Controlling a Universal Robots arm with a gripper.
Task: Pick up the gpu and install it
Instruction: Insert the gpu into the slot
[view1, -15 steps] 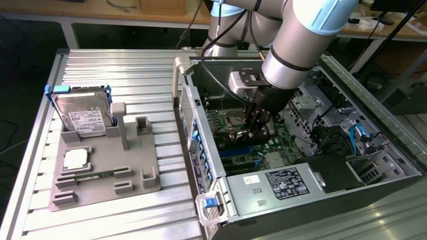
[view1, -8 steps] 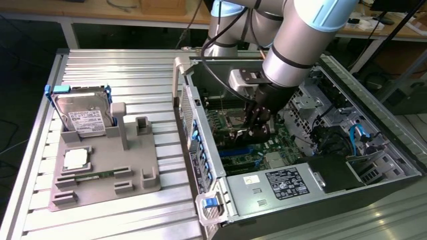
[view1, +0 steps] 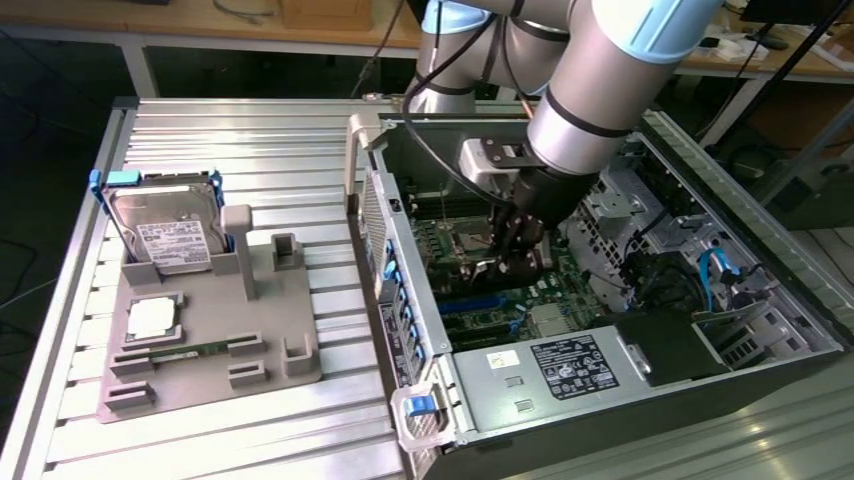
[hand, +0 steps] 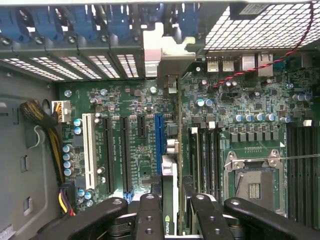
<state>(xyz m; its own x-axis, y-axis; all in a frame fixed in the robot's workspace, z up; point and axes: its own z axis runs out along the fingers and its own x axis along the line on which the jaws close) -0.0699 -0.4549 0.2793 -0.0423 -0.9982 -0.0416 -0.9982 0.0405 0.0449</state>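
Greenish gpu (hand: 170, 187) in hand (hand: 174, 202), nr blue slot (hand: 159, 145).

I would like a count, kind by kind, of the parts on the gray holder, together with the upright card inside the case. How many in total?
hard drive: 1
square silver chip: 1
memory stick: 1
gpu: 1
Total: 4

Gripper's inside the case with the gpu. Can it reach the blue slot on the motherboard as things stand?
Probably yes. The gripper holds the gpu edge-on over the motherboard, close beside the blue slot. The case side is open, and no cable or card lies across that slot.
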